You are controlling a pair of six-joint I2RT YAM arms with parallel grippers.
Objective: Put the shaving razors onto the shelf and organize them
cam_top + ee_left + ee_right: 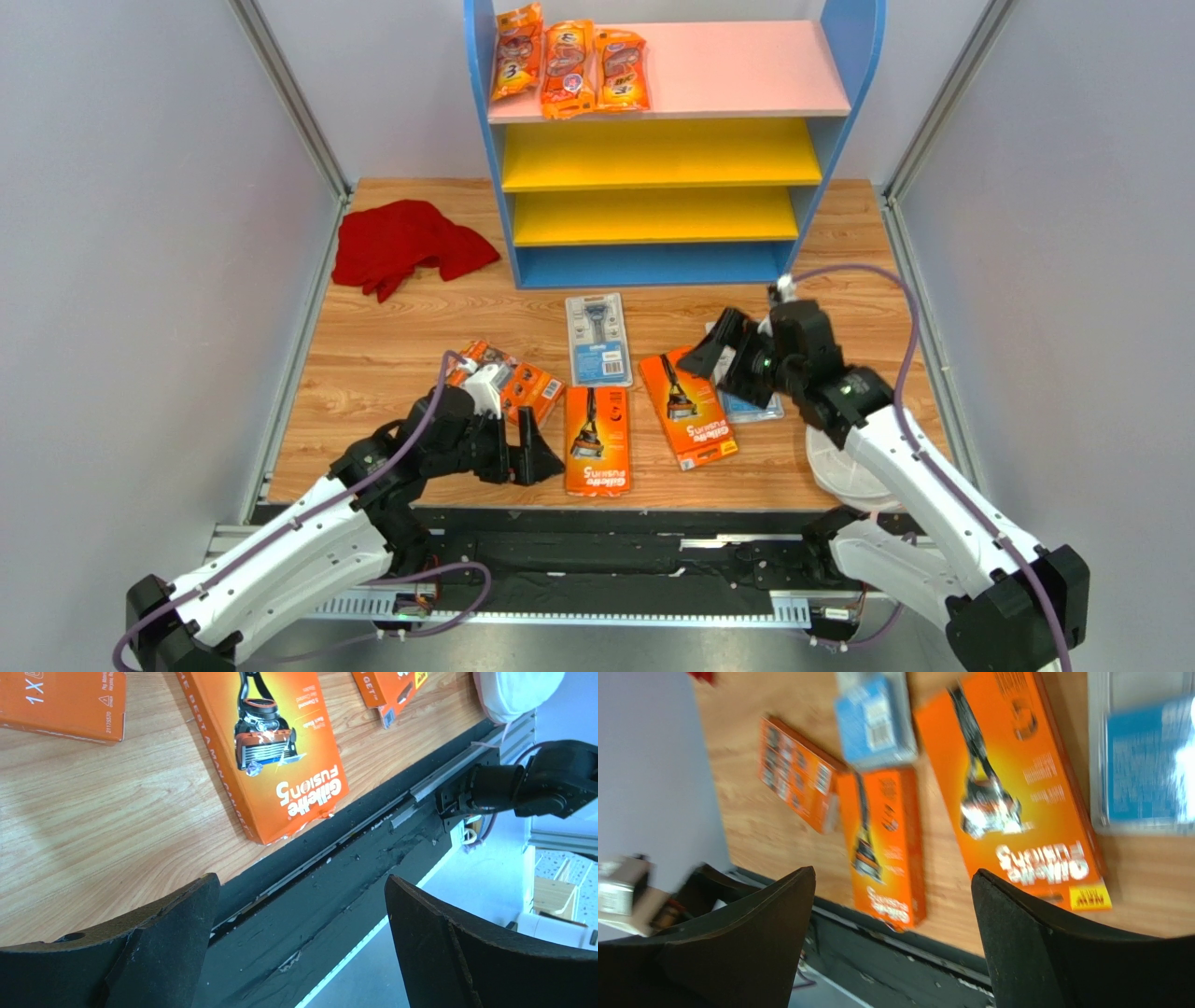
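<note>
The shelf [842,42] stands at the back with three narrow orange razor bags [568,66] on its pink top board; its yellow boards are bare. On the table lie a grey-blue blister card [599,339], two orange razor boxes [596,441] [687,406], a third orange box [512,381] by the left arm, and a second blister card [753,406] under the right arm. My left gripper [530,445] is open and empty beside the near orange box [274,749], over the table's front edge [302,882]. My right gripper [723,343] is open and empty above the boxes [894,875].
A red cloth [407,245] lies at the back left. A round white dish [842,469] sits under the right arm, also at the top right of the left wrist view [516,689]. Grey walls close in both sides. A black rail [603,525] runs along the front edge.
</note>
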